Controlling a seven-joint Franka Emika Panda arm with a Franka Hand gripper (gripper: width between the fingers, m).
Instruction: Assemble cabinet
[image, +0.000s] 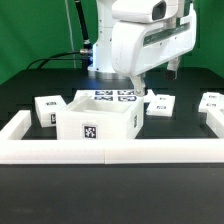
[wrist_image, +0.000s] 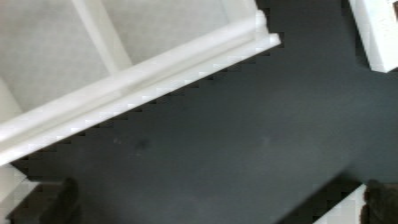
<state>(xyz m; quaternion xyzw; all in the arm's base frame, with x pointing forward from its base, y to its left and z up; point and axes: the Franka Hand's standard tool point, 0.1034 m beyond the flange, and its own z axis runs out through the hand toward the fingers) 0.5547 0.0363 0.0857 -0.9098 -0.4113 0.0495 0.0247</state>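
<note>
**Gripper wide open and empty over the table; cabinet body sits centre-front**

Clock positions are read on the exterior view, centred on the cabinet body, with 12 away from the camera.

Surface/room:
- Matte black table (image: 30, 92) with a green curtain (image: 30, 30) behind it.
- Low white rail (image: 110, 152) runs along the 6 o'clock edge and turns back along both sides.
- Black cables (image: 60, 57) trail at 11 o'clock near the base of the arm.
- Thin flat white marker board (image: 115, 97) lies at 12 o'clock, just behind the body.

Containers:
- Large white plastic box-shaped cabinet body (image: 95, 120) has its open side up and 1 square black-and-white tag on the front wall.
- Only white inner walls show. The front wall hides its floor.
- 3 small white tagged drawer blocks lie loose on the table outside it: 1 at 9 o'clock (image: 47, 108), just beside the body, 1 at 3 o'clock (image: 160, 102), and 1 further out at 3 o'clock near the side rail (image: 212, 102).

Arm:
- White Panda arm (image: 145, 40) stands at 1 o'clock.
- In the wrist view the two-finger gripper (wrist_image: 214, 205) is spread wide, with dark fingertips (wrist_image: 45, 200) at opposite corners.
- Black table and a white part's corner show between the fingertips; nothing is held.
- A white ribbed part (wrist_image: 143, 85) crosses that view. I cannot tell which piece it is.
</note>
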